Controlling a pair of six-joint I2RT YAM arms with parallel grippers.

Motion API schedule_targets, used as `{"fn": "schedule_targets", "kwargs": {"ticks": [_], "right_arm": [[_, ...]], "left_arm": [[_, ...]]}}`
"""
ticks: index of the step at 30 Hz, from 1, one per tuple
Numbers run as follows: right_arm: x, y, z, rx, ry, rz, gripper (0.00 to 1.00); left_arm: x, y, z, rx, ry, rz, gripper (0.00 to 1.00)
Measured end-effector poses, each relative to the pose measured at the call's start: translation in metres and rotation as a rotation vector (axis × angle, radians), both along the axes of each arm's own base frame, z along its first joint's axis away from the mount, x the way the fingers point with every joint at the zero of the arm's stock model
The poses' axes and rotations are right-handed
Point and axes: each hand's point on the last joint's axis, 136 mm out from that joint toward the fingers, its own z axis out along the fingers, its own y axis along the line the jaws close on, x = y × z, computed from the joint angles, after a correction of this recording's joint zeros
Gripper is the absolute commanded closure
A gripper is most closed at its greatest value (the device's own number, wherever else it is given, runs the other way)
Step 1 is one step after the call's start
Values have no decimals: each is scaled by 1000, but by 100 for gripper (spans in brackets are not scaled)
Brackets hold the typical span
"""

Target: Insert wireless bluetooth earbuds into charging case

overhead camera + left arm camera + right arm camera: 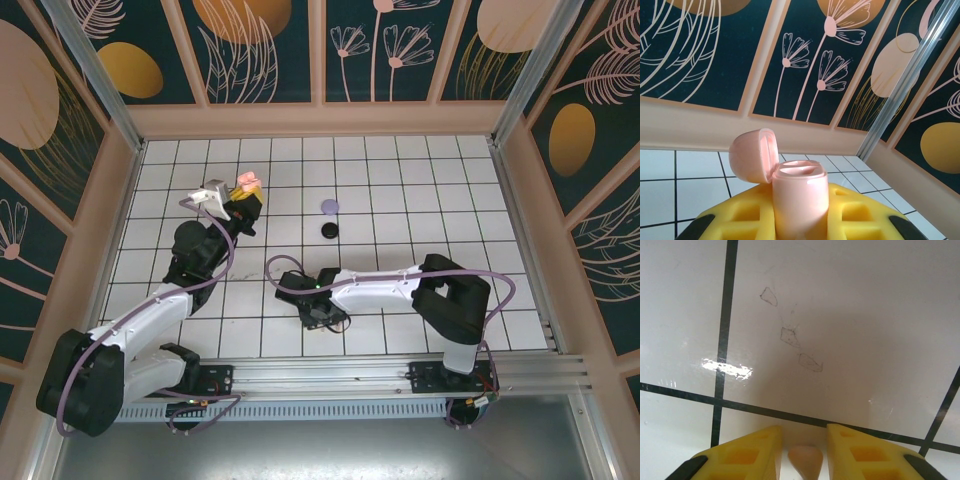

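On the left we see the left arm rise from its base at the near edge and reach diagonally away toward the far-left part of the tiled table [400, 200], its elbow bent and its wrist turned up. The left gripper [243, 205] is clamped tight on the pink charging case [247, 181]. From the left wrist camera we see that case [800, 200] standing upright between the yellow fingers [735, 220], its lid [754, 155] swung open to the left.

Moving right, near the middle of the table we find a small lilac object [329, 206] and just nearer to us a small black object [329, 231], close together but apart. They are too small for us to say more.

Further right, the right arm folds back from its base and stretches left, low over the tiles, wrist pointing down at the right gripper [322, 312]. Through its wrist camera we see its claw [805, 460] narrow, the yellow fingers [745, 457] standing on either side of a pink earbud [806, 462]. A thin sliver of gap shows on each side, so we cannot call it gripped.
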Motion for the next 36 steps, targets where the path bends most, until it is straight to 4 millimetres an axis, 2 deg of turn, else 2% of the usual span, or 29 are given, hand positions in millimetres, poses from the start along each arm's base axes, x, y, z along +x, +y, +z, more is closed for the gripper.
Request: {"fn": "schedule_targets", "kwargs": {"ticks": [11,19,23,28,36], "right_arm": [[-1,0,-1,3,-4,-15,70],[-1,-1,-1,9,-6,-19,75],[-1,-1,-1,13,-7,-23,70],[-2,-2,-1,21,-8,-34,70],[-3,-2,-1,27,-9,-33,74]], "left_arm": [[0,0,1,-1,-1,0,100],[0,0,1,-1,-2,0,100],[0,0,1,-1,-1,0,100],[0,0,1,-1,-2,0,100],[0,0,2,-4,-8,-1,100]]}}
